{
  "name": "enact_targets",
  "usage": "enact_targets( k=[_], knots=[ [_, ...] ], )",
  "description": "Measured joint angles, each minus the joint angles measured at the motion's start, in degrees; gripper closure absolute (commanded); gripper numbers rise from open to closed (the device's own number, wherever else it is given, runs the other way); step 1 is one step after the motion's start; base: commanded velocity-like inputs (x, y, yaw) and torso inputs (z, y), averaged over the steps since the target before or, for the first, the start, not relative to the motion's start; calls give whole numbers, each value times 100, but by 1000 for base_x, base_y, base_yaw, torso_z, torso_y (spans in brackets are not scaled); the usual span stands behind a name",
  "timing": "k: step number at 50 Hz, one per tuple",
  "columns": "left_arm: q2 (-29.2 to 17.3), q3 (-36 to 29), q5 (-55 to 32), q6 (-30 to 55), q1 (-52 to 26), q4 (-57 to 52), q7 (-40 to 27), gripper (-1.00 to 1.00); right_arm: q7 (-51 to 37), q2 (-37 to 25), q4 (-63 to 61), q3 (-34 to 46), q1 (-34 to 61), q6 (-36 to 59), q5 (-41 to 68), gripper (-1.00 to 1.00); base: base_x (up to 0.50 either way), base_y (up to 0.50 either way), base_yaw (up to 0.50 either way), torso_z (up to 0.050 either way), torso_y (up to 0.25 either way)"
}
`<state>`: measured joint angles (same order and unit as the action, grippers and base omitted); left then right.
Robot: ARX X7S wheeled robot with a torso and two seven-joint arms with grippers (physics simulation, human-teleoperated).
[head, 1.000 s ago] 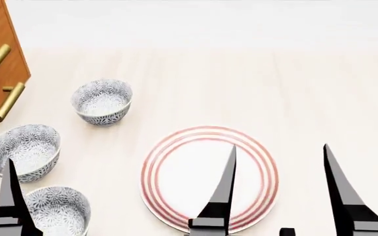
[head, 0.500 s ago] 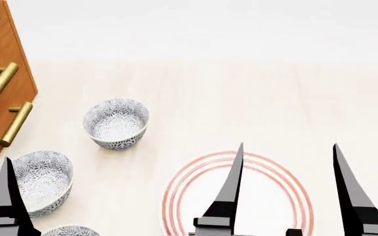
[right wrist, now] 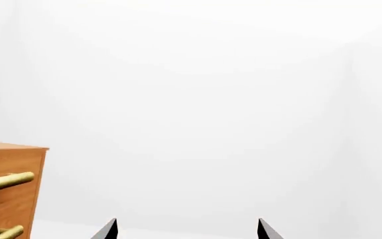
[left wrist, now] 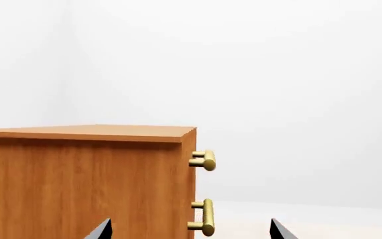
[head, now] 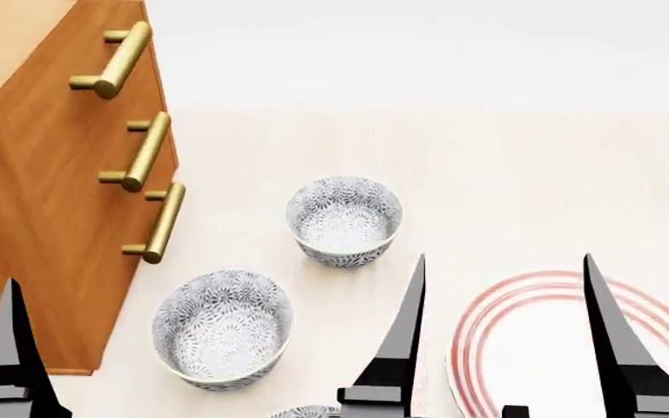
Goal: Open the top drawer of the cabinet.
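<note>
The cabinet (head: 44,218) is a tall orange-brown chest at the left of the head view, with three brass bar handles down its front. The top drawer (head: 56,80) sits flush and shut; its handle (head: 114,59) is the uppermost. My left gripper (left wrist: 189,226) is open and empty, held short of the cabinet's corner (left wrist: 78,184), with the top handle (left wrist: 204,160) above it. Only one of its fingers (head: 10,348) shows in the head view. My right gripper (head: 503,348) is open and empty above the floor. The cabinet (right wrist: 8,174) shows at its wrist view's edge.
Two patterned bowls (head: 344,219) (head: 222,326) stand on the pale floor beside the cabinet, and a third (head: 306,411) peeks in at the bottom edge. A white plate with red rings (head: 486,322) lies under the right gripper. A white wall stands behind.
The head view has swung left: the cabinet has come much further into view, and the bowls and plate have shifted right. Both grippers hold the same place in the view, still open.
</note>
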<state>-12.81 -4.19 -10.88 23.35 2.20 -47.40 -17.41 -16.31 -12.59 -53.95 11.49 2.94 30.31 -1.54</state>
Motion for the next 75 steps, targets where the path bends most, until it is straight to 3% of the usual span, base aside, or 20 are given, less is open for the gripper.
enact_targets(
  k=[12, 26, 41, 62, 75],
  knots=[
    [-77, -39, -41, -7, -1, -6, -76, -100, -66, 57, 52, -141, -38, -84, 219, -100, 11, 139, 0, 0, 0],
    [-159, -102, -99, -15, -18, 3, -168, -100, -134, 89, 120, -315, -103, -277, 489, -100, 488, 0, 0, 0, 1],
    [-299, -307, 15, 230, -103, -160, -316, -100, -221, 47, 92, -320, -103, -232, 555, -100, 0, 0, 0, 0, 0],
    [-921, -1901, 1570, 2019, -1677, -969, -411, -100, -286, -54, 21, -223, -55, -149, 696, -100, 0, 0, 0, 0, 0],
    [-1116, -3077, 2847, 3078, -2670, -1139, -26, -100, -329, -118, -28, -140, 2, -86, 797, -100, 0, 0, 0, 0, 0]
  ],
)
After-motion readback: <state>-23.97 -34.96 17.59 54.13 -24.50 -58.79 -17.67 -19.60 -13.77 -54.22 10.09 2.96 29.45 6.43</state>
